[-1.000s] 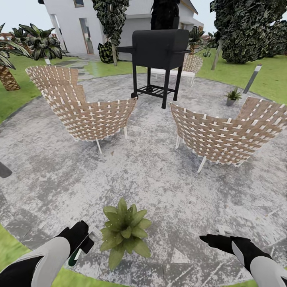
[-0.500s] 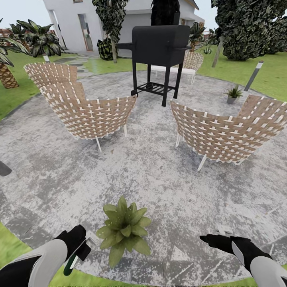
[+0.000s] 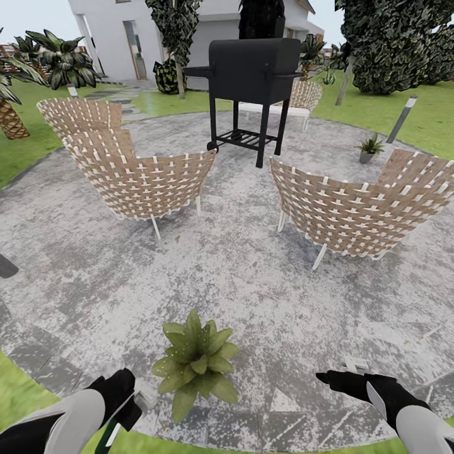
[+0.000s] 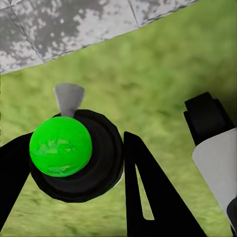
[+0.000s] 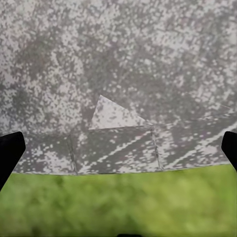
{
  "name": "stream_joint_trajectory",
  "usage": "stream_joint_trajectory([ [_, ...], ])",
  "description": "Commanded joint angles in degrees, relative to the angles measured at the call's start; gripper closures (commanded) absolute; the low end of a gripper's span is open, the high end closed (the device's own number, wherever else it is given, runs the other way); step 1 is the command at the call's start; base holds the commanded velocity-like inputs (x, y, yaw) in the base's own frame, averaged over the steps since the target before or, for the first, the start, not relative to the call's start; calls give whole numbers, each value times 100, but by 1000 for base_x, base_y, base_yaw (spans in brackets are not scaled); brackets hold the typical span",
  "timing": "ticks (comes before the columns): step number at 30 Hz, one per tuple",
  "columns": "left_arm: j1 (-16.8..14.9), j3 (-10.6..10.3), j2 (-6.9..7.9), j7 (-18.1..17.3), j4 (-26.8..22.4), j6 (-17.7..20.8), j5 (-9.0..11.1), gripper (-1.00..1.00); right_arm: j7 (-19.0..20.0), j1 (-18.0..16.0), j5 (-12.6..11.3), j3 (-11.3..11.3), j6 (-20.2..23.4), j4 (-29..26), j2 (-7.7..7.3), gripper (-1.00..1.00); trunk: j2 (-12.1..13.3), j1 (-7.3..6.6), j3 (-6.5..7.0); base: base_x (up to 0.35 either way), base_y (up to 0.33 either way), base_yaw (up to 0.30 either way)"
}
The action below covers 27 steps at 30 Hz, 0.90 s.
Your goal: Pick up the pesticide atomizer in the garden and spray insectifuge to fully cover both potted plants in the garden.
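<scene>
At lower left, my left gripper (image 3: 126, 403) pinches the pesticide atomizer (image 4: 74, 150), tilted beside the potted plant (image 3: 195, 366). At lower right, my right gripper (image 3: 331, 378) points inward, fingers spread.

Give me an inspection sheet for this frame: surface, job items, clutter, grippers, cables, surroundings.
Surface: round grey paved patio, lawn around it.
Job's things: pesticide atomizer held between the left gripper's fingers, green dot showing on its dark end; one potted plant at the patio's near edge between the arms; second potted plant at the far right edge.
Clutter: four woven chairs around the middle, nearest-left chair; black grill behind them.
Grippers: left gripper shut on the atomizer, left of the near plant; right gripper open, empty, over paving.
Cables: nothing seen.
Surroundings: white house, trees, palm, bollard lamp.
</scene>
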Motion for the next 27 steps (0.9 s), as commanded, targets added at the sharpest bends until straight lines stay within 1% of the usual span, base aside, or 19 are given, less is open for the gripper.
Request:
stream_joint_trajectory([
  [1,2,51,1,-37,-20,28,-62,100,35,-2,51,-49,32,-12,3,-100,-2,-1,-4,0,0,0],
  [6,5,62,7,-27,-219,59,-62,100,35,-2,51,-49,32,-6,3,-100,-2,-1,-4,0,0,0],
  [9,5,63,6,-26,-612,289,-62,100,35,-2,51,-49,32,-10,3,-100,-2,-1,-4,0,0,0],
  [13,5,63,4,-26,-886,510,-56,100,35,-2,51,-49,32,-9,3,-100,-2,-1,-4,0,0,0],
  [17,5,58,0,-30,-940,538,-54,100,35,-2,51,-49,32,-9,3,-100,-2,-1,-4,0,0,0],
  [20,8,42,-11,-39,-869,521,-54,100,38,-2,51,-49,32,-7,3,-100,-2,-1,-4,0,0,0],
  [22,12,38,-25,-42,-569,478,-58,100,38,-2,51,-49,32,-5,3,-100,-2,-1,-4,0,0,0],
  [23,13,37,-39,-43,-265,361,-66,100,36,-2,51,-49,32,-6,3,-100,-2,-1,-4,0,0,0],
  [24,14,37,-44,-43,-131,238,-64,100,35,-2,51,-49,32,-5,3,-100,-2,-1,-4,0,0,0],
  [27,19,36,-48,-43,-26,98,-62,100,37,-2,51,-49,32,-6,3,-100,-2,-1,-4,0,0,0],
])
